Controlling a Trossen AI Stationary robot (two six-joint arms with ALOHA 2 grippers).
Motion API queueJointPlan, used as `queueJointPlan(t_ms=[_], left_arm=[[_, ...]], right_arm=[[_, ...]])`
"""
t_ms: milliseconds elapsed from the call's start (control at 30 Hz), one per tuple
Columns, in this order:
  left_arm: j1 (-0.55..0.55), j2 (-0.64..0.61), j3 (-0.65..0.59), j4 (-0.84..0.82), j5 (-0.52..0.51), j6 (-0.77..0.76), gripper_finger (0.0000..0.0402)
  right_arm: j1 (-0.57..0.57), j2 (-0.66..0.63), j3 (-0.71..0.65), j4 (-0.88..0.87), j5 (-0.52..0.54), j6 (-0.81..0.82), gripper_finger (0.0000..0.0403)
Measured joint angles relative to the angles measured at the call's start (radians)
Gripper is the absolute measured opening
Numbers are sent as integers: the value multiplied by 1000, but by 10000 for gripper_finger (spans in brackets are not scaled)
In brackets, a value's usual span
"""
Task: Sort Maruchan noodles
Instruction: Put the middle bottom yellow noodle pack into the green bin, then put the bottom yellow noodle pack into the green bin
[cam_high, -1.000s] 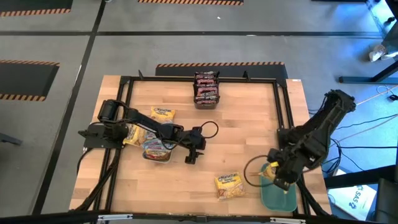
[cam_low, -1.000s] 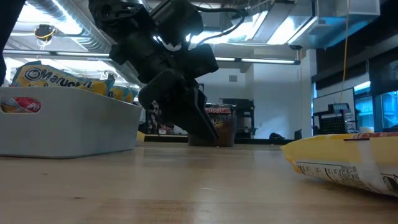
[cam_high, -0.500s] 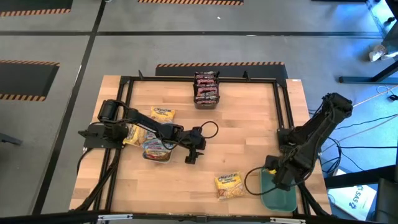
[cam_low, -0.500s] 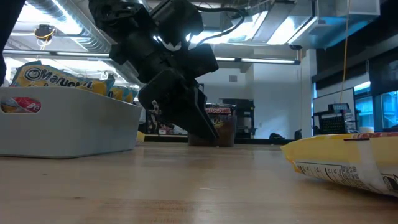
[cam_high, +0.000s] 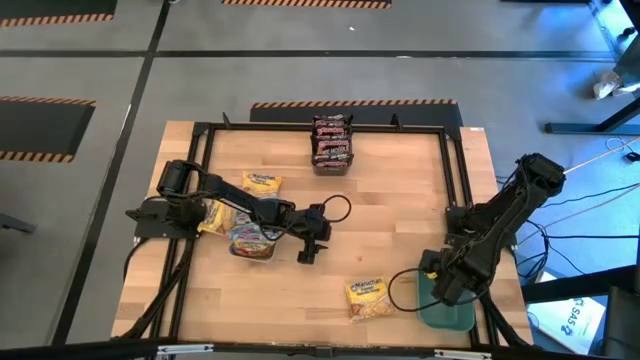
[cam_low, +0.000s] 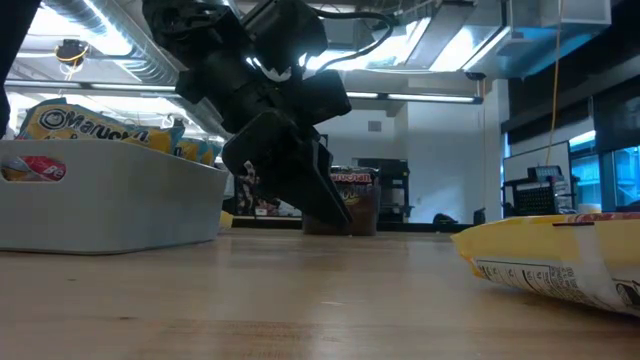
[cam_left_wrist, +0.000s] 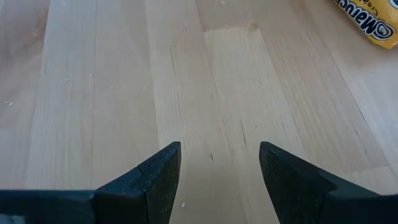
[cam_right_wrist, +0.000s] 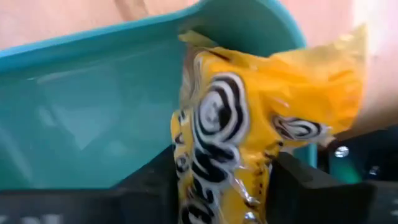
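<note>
While the right gripper (cam_right_wrist: 227, 186) clasps a yellow packet (cam_right_wrist: 236, 130) over the teal tray (cam_right_wrist: 93, 106), left gripper (cam_left_wrist: 217, 168) gapes empty above wooden table (cam_left_wrist: 93, 81), grey floor (cam_high: 90, 60) at twelve o'clock.

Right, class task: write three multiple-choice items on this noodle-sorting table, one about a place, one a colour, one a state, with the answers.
1. Where is the right gripper?
A. Over the teal tray
B. Beside the dark packets
C. Above the grey tray

2. What colour is the packet between its fingers?
A. Maroon
B. Yellow
C. Silver

3. What state is the left gripper in?
A. Shut on a packet
B. Open, empty
C. Hidden

Answers: A, the high view places it at the teal tray; B, the right wrist view shows yellow; B, the left wrist view shows bare wood between spread fingers.
</note>
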Motion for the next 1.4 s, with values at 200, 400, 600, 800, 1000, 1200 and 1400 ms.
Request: queueJointPlan(t_ms=[200,400,600,800,1000,1200,1400], left_arm=[[-5,0,0,0,0,0,213],[-12,0,0,0,1,1,213],[-13,0,0,1,0,-11,213],[-42,0,0,11,0,-54,213],[-113,0,0,80,32,-163,213],[-201,0,1,168,26,-240,213],[-230,0,1,266,-29,-389,213]], right_arm=[[0,5,13,-36,-11,-3,226],[0,5,110,-136,-21,-6,241],[0,5,227,-203,-12,12,241],[0,4,328,-143,133,143,241],[0,59,279,237,365,66,241],[-37,242,261,491,336,-109,241],[-60,411,264,728,299,-275,241]])
